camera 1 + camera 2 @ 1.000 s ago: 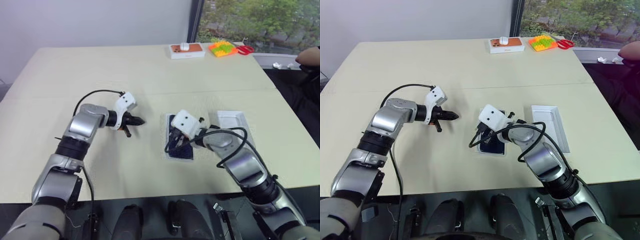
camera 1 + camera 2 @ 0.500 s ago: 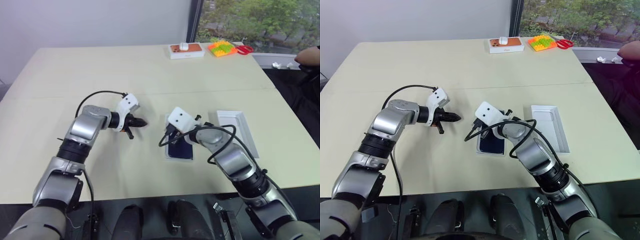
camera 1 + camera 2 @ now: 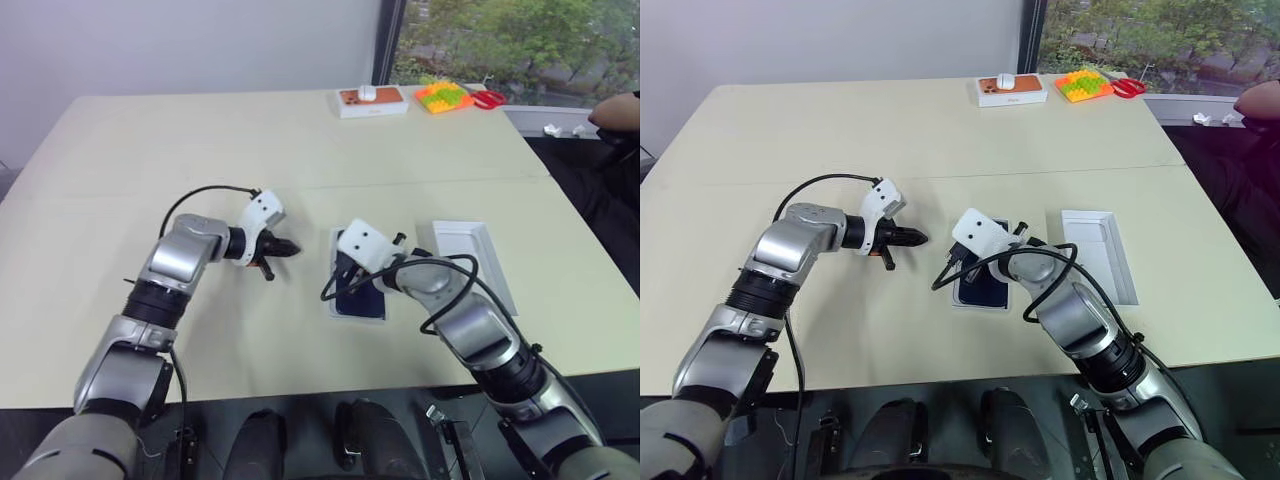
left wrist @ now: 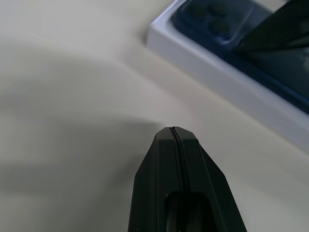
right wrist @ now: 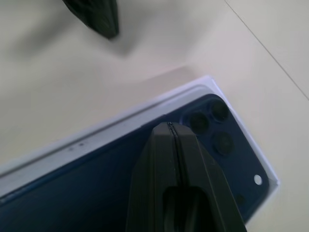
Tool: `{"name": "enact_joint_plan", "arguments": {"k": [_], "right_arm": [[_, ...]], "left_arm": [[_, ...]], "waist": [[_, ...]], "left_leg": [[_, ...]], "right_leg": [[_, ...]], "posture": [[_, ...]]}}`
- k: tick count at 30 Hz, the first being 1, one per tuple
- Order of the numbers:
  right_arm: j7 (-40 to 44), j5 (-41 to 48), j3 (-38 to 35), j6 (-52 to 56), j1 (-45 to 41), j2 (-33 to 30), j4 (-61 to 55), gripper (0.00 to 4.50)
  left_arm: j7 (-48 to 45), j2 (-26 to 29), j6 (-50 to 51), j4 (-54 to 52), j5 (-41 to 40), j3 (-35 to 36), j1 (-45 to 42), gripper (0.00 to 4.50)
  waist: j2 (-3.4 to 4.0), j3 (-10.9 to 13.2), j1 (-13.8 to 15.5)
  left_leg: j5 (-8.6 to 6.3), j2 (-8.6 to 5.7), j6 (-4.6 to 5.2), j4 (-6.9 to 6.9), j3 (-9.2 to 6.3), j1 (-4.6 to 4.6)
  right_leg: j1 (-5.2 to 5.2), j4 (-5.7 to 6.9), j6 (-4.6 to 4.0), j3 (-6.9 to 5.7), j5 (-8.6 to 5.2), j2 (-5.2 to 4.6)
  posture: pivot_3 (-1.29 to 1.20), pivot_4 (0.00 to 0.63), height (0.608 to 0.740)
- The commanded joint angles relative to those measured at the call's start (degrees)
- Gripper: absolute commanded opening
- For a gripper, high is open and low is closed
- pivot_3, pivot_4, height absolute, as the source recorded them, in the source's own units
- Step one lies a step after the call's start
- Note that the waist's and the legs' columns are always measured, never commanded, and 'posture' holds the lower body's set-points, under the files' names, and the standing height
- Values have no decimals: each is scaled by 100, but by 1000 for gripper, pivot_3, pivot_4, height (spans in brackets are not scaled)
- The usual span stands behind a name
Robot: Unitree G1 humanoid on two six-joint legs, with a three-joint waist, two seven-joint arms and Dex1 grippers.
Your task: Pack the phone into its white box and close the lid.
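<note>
The dark navy phone [image 3: 362, 300] lies back up in the white box [image 4: 217, 72] at the table's middle, its camera cluster at the far corner. My right gripper [image 5: 169, 124] is shut, and its tip is over the phone near the cameras; whether it touches I cannot tell. My left gripper [image 3: 293, 249] is shut and empty, a short way left of the box and pointing at it. The lid [image 3: 480, 265] lies to the right of the box with its plain white inside facing up.
At the table's far edge stand a white box with an orange phone picture [image 3: 373, 100], a bright orange and green block toy [image 3: 445, 96] and red scissors [image 3: 490, 98]. A person's arm [image 3: 615, 115] shows at the right edge.
My left gripper has slid a little to the right, toward the box. My right gripper stays over the phone, still shut.
</note>
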Motion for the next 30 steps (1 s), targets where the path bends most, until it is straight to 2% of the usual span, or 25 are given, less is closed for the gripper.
{"name": "enact_joint_plan", "arguments": {"k": [1,7,11,17,30], "right_arm": [[43,70,-166,62,-75,-17,-388,17],[66,96,-231,124,-89,-88,-564,17],[13,52,-149,139,-215,2,-453,17],[-57,-172,236,128,-537,60,-39,17],[163,-350,757,192,-969,105,656,17]], "left_arm": [[47,-105,-157,94,-69,89,-374,0],[-45,-134,-453,511,-69,134,-638,0],[-185,22,-758,712,108,-15,-643,0],[-365,327,-889,880,117,118,-605,0],[-360,458,-455,160,-58,139,-226,0]], "waist": [[0,0,1],[0,0,-26],[0,0,-22],[0,0,-13],[0,0,-11]], "left_leg": [[0,0,0,0,0,0],[-2,0,3,-1,0,3],[-2,1,3,-2,0,2],[-2,1,3,-2,1,2],[-2,1,3,-2,0,-1]], "right_leg": [[0,0,0,0,0,0],[-1,0,0,3,0,4],[-3,0,0,4,0,5],[-4,0,0,5,0,5],[-7,1,0,5,0,1]], "posture": [[0,150,740],[0,150,740],[0,150,740],[0,150,740],[0,150,740]]}}
